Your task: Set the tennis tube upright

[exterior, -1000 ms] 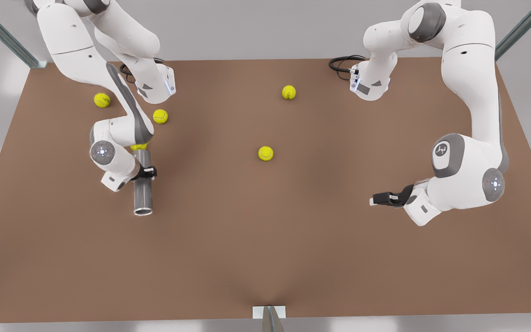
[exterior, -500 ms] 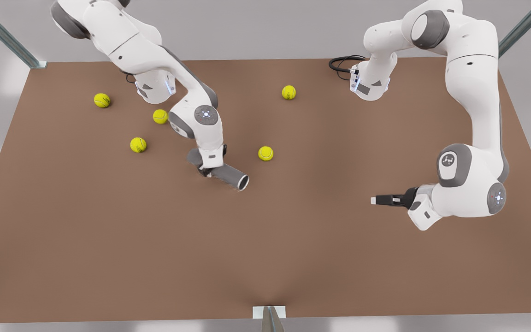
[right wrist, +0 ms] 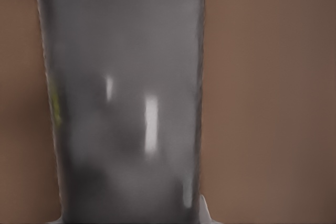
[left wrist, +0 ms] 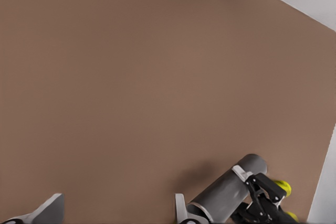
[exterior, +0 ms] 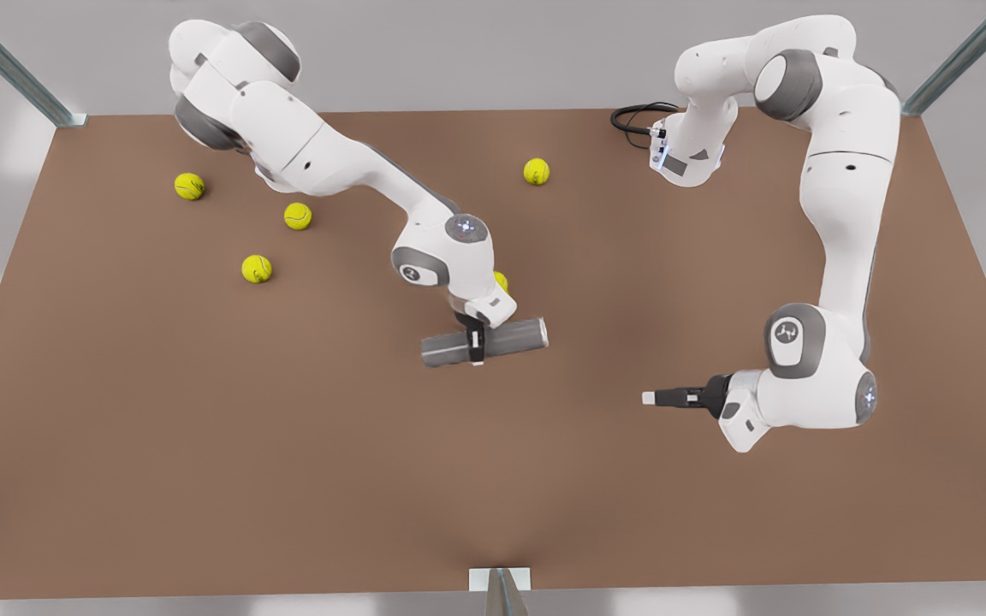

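While the tennis tube (exterior: 514, 338) is held sideways in the air above the middle of the worktop (exterior: 202, 470), the right hand (exterior: 476, 340) is gripping it around its midsection from above, fingers closed against the grey wall. A tennis ball (exterior: 501, 280) is peeking out just behind that wrist. Toward the front view's right, the left hand (exterior: 660, 398) is hovering well apart from the tube, fingers (left wrist: 50, 211) spread wide and holding nothing.

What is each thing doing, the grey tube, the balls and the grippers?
Matte grey cylinder tennis tube: sideways in the air, not upright, gripped mid-length.
Right gripper: shut on the tennis tube.
Left gripper: open, empty, waiting apart.
Small yellow-green tennis balls: lying loose, ungripped.
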